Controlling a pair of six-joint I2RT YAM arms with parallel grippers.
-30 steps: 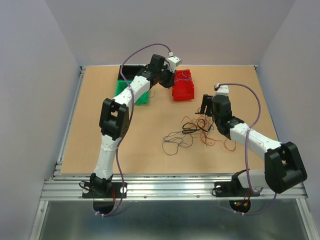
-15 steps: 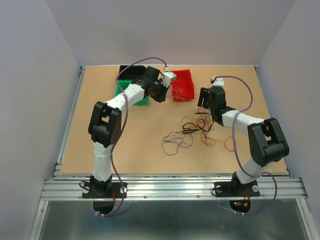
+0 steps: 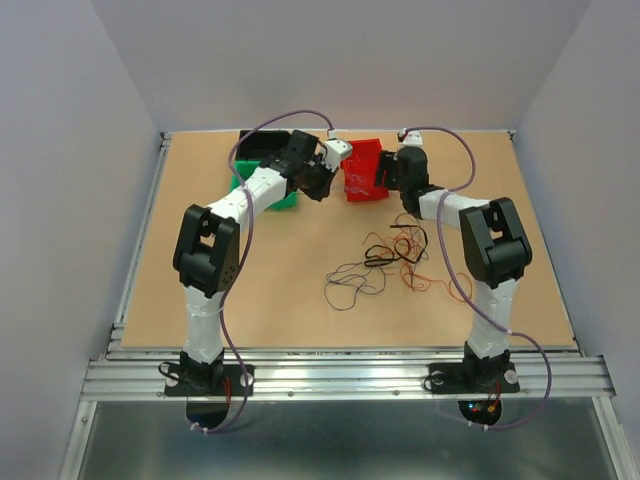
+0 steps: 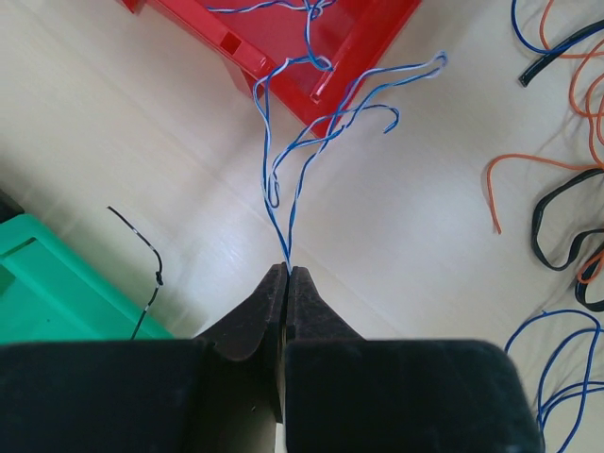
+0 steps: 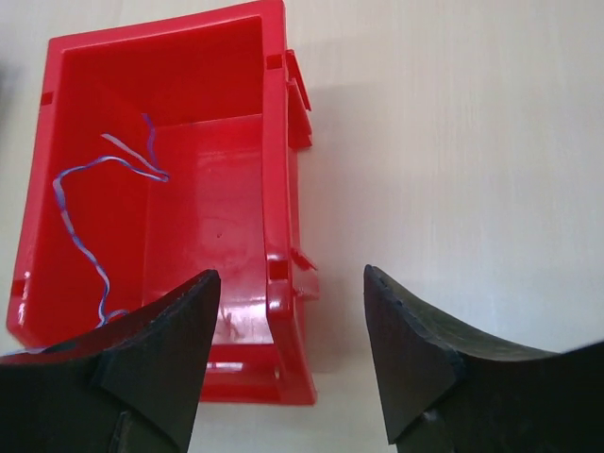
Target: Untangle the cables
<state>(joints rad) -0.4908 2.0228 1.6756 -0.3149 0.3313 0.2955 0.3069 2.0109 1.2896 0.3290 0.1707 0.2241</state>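
Beside the red bin (image 5: 276,189), my left claw (image 4: 286,272) pinches a blue wire (image 4: 285,247); my right claw (image 5: 290,278) gapes; a tug may drag the bin.

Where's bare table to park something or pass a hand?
Free: table's left side, between its edge and the left arm; the strip between the cables and the front rail. Crowded: around the green bin and red bin, where the left tool and right tool work.

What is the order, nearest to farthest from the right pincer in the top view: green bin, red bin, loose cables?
From the right pincer:
1. red bin, right at its tips.
2. loose cables, toward the arm bases.
3. green bin, past the red bin, leftward.
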